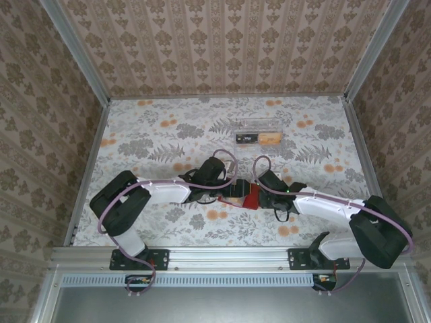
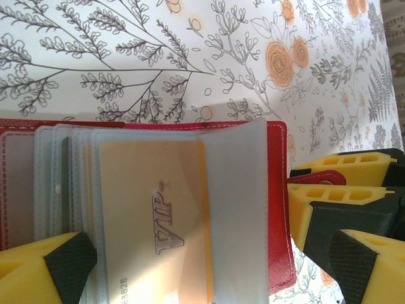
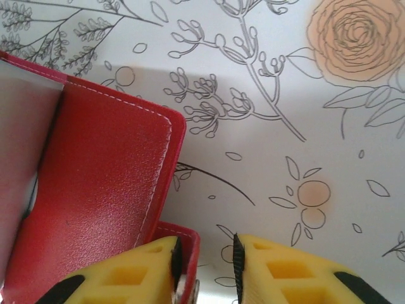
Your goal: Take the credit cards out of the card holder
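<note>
Left gripper (image 2: 202, 269): spread wide, empty, straddling the gold VIP card (image 2: 152, 190) in the red card holder (image 2: 278, 209), which lies open on the floral table (image 2: 190, 50). Right gripper (image 3: 205, 259): slightly parted around the closing tab (image 3: 188, 244), not pinching it. Recommended: pin the tab, then pinch the card's edge alone, sparing the pocket film.

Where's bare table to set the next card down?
Free: far-left table between the left rail and the laid-out cards; near strip between the arm bases. Crowded: centre, both arms over the card holder.

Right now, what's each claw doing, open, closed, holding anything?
Left claw: open wide over the card holder, gripping nothing.
Right claw: slightly open, the holder's red tab loose in its gap.
</note>
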You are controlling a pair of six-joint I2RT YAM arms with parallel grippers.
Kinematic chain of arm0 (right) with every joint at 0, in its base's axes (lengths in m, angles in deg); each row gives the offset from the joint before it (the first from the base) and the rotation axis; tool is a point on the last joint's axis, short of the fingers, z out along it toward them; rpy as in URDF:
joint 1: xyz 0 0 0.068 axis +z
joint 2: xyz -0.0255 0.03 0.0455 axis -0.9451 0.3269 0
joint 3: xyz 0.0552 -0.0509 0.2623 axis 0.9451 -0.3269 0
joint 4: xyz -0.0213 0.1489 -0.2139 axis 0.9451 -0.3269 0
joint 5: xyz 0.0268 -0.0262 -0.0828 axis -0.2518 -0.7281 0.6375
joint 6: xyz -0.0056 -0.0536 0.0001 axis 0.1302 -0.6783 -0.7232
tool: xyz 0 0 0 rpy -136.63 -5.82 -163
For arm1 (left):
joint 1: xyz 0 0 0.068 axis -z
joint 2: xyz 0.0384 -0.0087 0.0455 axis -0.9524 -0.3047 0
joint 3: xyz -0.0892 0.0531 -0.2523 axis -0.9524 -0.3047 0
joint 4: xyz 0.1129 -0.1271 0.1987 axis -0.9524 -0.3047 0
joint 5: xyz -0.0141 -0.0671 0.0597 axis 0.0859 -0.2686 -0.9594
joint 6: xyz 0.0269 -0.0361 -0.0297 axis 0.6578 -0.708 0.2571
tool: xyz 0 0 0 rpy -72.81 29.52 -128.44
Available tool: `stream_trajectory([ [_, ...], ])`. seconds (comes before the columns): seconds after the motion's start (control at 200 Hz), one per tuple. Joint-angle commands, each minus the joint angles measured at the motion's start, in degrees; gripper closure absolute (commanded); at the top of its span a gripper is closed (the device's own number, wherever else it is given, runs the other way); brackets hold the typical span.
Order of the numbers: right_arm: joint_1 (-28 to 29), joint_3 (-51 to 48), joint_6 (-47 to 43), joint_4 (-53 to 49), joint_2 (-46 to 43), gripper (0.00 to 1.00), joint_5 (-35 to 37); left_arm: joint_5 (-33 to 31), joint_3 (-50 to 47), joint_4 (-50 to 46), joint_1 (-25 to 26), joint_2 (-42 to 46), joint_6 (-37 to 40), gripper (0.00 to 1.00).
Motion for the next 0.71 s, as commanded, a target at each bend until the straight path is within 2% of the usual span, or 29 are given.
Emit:
stream_trajectory([
  [0.0,0.02,-0.34,-0.09,0.83,-1.61,0.63,-0.35,3.81,-0.74,1.50,0.91,-2.06,-1.57,0.00],
  [0.1,-0.24,-1.47,0.18,2.40,-3.46,0.56,-1.68,4.04,-0.91,1.98,0.90,-2.24,-1.81,0.00],
  [0.175,-0.57,-2.23,0.36,3.72,-4.51,0.56,-3.09,3.88,-1.25,2.62,0.81,-2.24,-2.37,0.00],
  [0.24,-0.50,-2.47,0.23,4.19,-4.49,0.68,-3.59,4.15,-1.35,3.02,0.74,-2.39,-2.77,0.03],
  [0.36,-0.59,-2.79,0.11,4.57,-3.04,0.82,-3.34,4.79,-2.25,5.60,0.48,-2.67,-4.32,0.13],
  [0.475,-0.69,-2.87,0.09,5.10,-1.46,0.83,-3.38,5.63,-4.18,10.12,-0.18,-3.07,-7.11,0.25],
  [0.585,-0.69,-2.83,0.01,5.29,-0.74,0.83,-3.25,6.15,-5.44,13.09,-0.81,-3.60,-8.72,0.28],
  [0.7,-0.72,-2.75,-0.17,5.14,-0.62,0.82,-3.09,6.27,-5.50,13.34,-1.11,-4.23,-9.42,0.42],
])
